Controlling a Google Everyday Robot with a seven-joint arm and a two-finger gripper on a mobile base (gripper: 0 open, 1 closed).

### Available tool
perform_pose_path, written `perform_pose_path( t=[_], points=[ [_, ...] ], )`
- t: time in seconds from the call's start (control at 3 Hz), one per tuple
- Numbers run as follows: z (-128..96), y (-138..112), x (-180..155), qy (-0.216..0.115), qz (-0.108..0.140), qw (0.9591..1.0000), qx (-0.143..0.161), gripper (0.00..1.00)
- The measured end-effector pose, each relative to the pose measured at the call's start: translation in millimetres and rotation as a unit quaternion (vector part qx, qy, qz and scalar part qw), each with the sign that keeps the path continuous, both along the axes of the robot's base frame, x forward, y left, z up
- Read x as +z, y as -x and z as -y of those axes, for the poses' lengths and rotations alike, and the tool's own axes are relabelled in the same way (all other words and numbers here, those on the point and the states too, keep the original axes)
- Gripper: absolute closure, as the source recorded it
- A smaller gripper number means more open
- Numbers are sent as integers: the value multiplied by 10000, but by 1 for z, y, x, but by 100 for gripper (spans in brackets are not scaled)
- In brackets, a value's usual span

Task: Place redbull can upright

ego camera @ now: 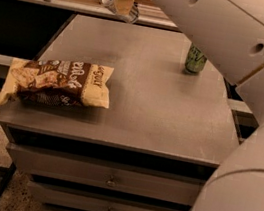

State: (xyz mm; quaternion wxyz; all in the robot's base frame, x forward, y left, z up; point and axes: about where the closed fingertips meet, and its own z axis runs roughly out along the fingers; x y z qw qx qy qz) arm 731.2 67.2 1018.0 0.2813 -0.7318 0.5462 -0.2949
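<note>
The robot's pale arm (227, 28) is the largest thing in view, reaching from the lower right up across the top of the picture to its far end at the upper left. Below it stands a grey table (149, 95) with drawers (111, 179) in its front. A brown and cream snack bag (57, 81) lies flat on the table's left front part, one end just over the left edge. A green can (196, 59) stands upright near the back right of the tabletop, its top hidden by the arm, well apart from the bag.

The gripper (121, 5) hangs at the back edge of the table, above its far left part, clamped on the redbull can (132, 14). The can is off the table, held in the air across the gripper. It is not upright: its long axis runs roughly sideways, slanting from upper left to lower right, with a shiny round silver end showing on the left side of the gripper and the other end on the right
</note>
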Motion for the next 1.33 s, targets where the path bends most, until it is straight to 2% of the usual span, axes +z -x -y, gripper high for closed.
perform_pose_path(
  t=[0.33,0.67,1.0,1.33],
  points=[
    [14,-3,-3,-488,-149,9984,-233,100],
    [31,-7,-12,-883,-395,9942,-469,100],
    [40,-11,-19,-1208,-603,9891,-588,100],
    [45,-17,-28,-1530,-879,9823,-625,100]
  ],
)
